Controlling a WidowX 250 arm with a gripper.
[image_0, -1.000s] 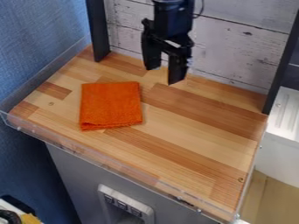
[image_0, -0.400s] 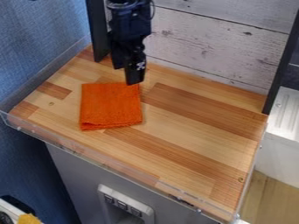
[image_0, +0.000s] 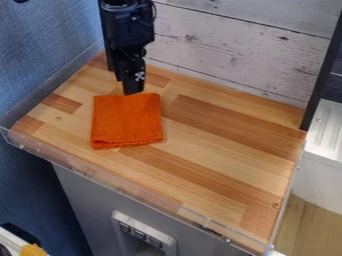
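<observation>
While the pincer (image_0: 129, 92) hangs | orange cloth (image_0: 127, 121) close below its tip | grip: cannot tell

You have a work surface (image_0: 220, 145) of wood, butcher-block strips in light and darker tones, smooth with a low sheen. The folded cloth (image_0: 127, 121) at its left is a matt textile with a rough, terry-like nap. The clear strip (image_0: 100, 176) along the near edge looks like glossy plastic. The far wall panel (image_0: 227, 45) appears as whitewashed wood boards, weathered, with knots. Your gripper (image_0: 131, 88) is black, hard-surfaced, with slight highlights. The blue wall (image_0: 40, 45) at left shows a rough, fabric-like texture.
</observation>
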